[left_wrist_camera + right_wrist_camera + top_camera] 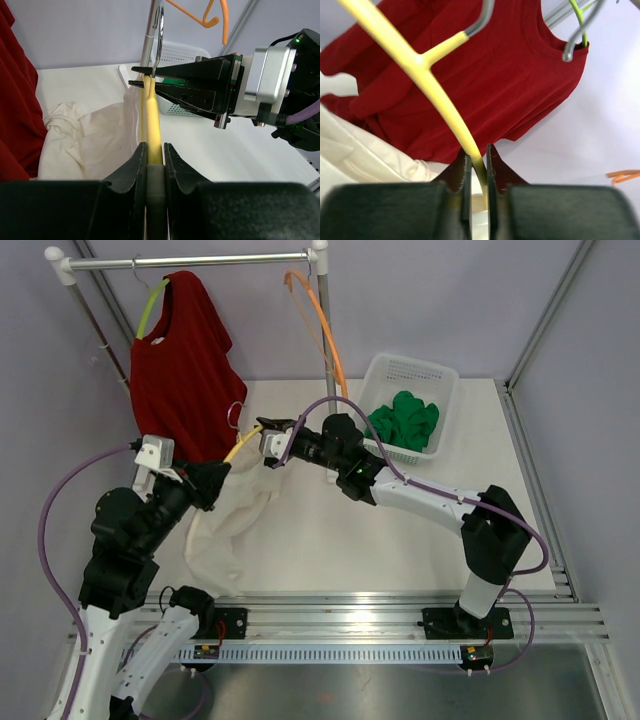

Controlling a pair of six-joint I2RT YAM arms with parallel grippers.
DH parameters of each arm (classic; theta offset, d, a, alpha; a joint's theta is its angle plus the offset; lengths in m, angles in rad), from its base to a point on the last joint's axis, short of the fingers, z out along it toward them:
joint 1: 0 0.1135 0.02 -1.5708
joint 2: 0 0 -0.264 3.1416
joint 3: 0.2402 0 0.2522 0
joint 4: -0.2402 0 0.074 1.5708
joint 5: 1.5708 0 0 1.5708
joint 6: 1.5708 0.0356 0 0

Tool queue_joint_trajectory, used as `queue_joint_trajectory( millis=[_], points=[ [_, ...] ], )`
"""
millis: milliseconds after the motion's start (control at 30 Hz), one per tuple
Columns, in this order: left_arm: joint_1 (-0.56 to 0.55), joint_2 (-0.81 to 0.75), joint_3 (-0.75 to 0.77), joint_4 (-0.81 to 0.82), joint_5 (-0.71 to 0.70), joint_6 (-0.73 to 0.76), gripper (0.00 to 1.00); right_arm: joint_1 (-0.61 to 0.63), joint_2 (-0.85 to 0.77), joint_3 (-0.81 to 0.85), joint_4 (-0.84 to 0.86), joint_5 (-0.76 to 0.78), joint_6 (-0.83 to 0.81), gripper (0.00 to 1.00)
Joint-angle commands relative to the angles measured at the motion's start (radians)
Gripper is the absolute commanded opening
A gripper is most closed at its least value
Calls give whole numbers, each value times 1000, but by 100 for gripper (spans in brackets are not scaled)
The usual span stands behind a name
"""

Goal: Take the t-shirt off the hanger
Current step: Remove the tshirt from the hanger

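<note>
- Far left, a red t-shirt [180, 370] hangs on a green hanger [150, 310] from the rail [200, 260].
- The left gripper [218, 478] has its jaws clenched on one arm of the yellow hanger [243, 445].
- The cream t-shirt [225, 530] hangs in the air below and beside the left gripper, its upper edge bunched against the hanger – whether it is still threaded on cannot be told.
- The right gripper [270, 430] grasps the same hanger by its other arm, jaws pinched tight a little beyond the metal hook [159, 35].
- An orange hanger [325, 330] hangs bare on the rail.
- Far right stands a white basket [440, 375] holding green cloth [405, 420].
</note>
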Motion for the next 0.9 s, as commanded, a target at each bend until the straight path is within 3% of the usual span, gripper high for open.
queue_joint_trajectory(
  millis=[0, 267, 367, 433, 467, 567, 767, 867],
  points=[
    [-9, -11, 23, 116, 46, 0, 0, 10, -53, 14, 25, 1, 67, 0],
    [-9, 3, 25, 114, 44, -2, 0, 19, -149, 0, -94, -20, 57, 0],
    [-9, 6, 25, 114, 47, -2, 5, 24, -168, -16, -91, -11, 63, 0],
    [-9, 6, 25, 115, 47, -2, 13, 25, -174, -23, -97, -6, 59, 0],
    [-9, 6, 23, 116, 44, -2, 28, 28, -177, -21, -108, -3, 56, 0],
    [-9, 8, 20, 117, 26, 0, 52, 30, -183, -21, -120, -3, 47, 0],
    [-9, 20, 20, 122, 7, 8, 67, 47, -192, -26, -156, -8, 30, 0],
    [-9, 27, 21, 122, 9, 11, 69, 56, -197, -33, -154, 6, 11, 0]
  ],
)
